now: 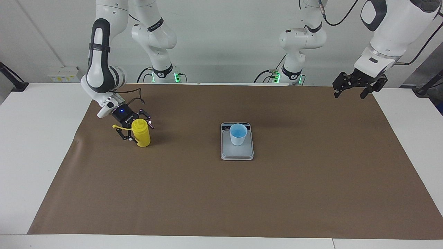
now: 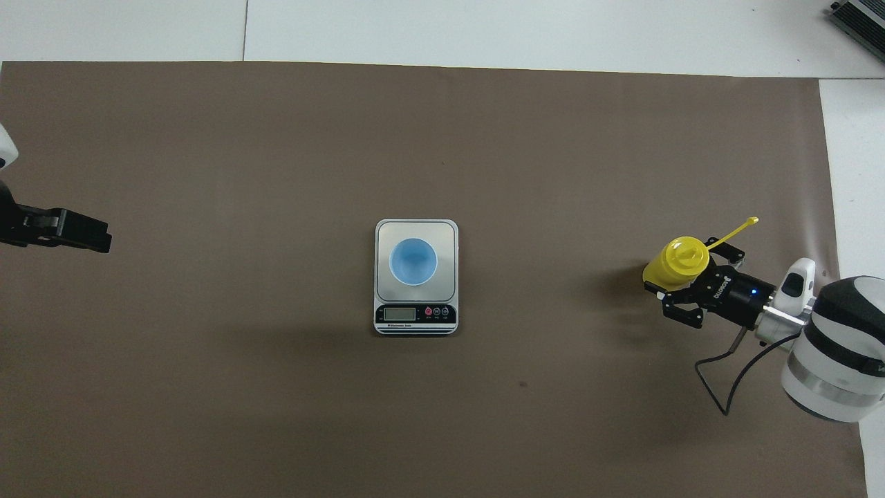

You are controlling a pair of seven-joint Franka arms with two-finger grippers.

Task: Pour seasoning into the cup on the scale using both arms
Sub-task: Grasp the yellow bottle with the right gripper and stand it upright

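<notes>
The yellow seasoning bottle [image 1: 142, 135] stands upright on the brown mat toward the right arm's end of the table, its cap strap sticking out sideways. It also shows in the overhead view [image 2: 681, 261]. My right gripper [image 1: 140, 132] is low at the bottle, open, with one finger on each side of it [image 2: 695, 277]. The light blue cup [image 1: 238, 134] stands upright on the grey scale [image 1: 237, 154] at the mat's middle; both also show in the overhead view, the cup [image 2: 413, 261] and the scale [image 2: 451, 235]. My left gripper [image 1: 349, 94] waits open and empty, raised over the mat's edge at the left arm's end [image 2: 97, 238].
The brown mat [image 1: 221, 200] covers most of the white table [image 1: 34, 145]. The scale's display strip [image 2: 415, 315] faces the robots. A black cable [image 2: 719, 377] loops from the right wrist above the mat.
</notes>
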